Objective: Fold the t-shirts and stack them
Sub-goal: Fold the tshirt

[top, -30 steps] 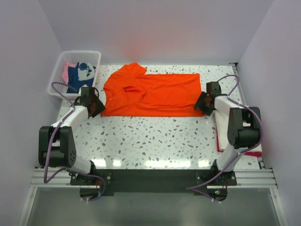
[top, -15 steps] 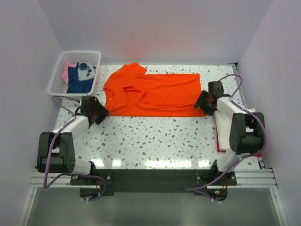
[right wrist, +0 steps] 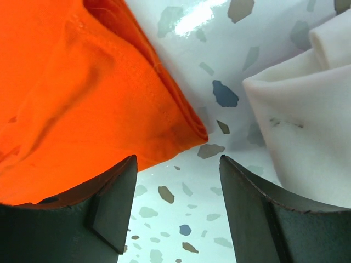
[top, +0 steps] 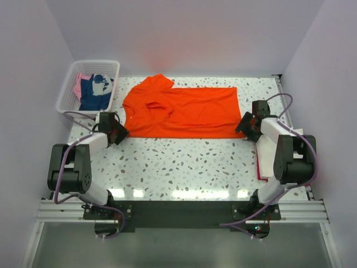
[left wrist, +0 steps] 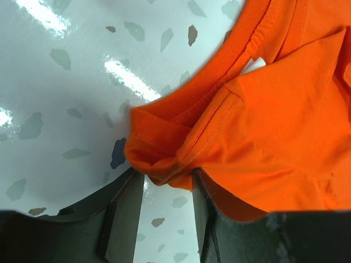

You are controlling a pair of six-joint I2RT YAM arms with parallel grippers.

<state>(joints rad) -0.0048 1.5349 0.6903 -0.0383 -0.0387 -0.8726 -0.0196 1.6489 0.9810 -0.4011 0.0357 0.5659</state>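
The bright orange t-shirt (top: pixel 178 111) lies flat across the back of the table, folded lengthwise, collar to the left. My left gripper (top: pixel 117 133) is at its near-left corner. In the left wrist view the gripper (left wrist: pixel 164 178) is open, and the bunched orange corner (left wrist: pixel 159 148) sits at the fingertips (left wrist: pixel 130 203), unclamped. My right gripper (top: pixel 246 124) is at the shirt's near-right corner. In the right wrist view it (right wrist: pixel 176 160) is open wide, with the orange corner (right wrist: pixel 181 129) just ahead of the tips. A cream-white t-shirt (right wrist: pixel 296 109) lies to its right.
A white mesh basket (top: pixel 70 84) at the back left holds pink (top: pixel 80 85) and navy (top: pixel 92 95) shirts. The cream-white shirt (top: pixel 266 152) lies over a red one (top: pixel 301 182) at the right edge, partly under the right arm. Walls enclose the left, back and right.
The left gripper slid slightly nearer along the shirt's left edge to the near-left corner. The right gripper shifted slightly right and nearer, off the hem corner. The orange shirt has not moved.
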